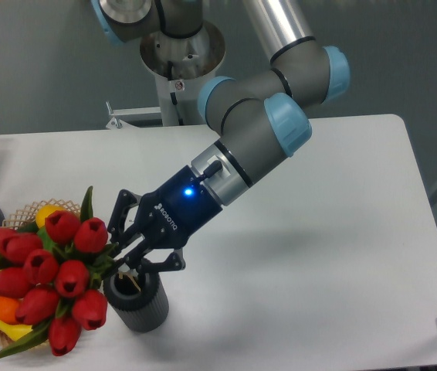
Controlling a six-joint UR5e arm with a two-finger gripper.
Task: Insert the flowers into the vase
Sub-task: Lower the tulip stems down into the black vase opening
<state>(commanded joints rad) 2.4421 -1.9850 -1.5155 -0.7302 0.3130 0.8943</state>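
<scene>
My fingers [120, 261] clamp the stems of the flowers [45, 282] at lower left, directly over the mouth of the vase [136, 300] on the tabletop [319, 255].

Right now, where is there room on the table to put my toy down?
The right half of the table, past the arm, is bare, and so is the back left strip behind the basket. The front left is crowded: flowers, vase and fingers.
</scene>
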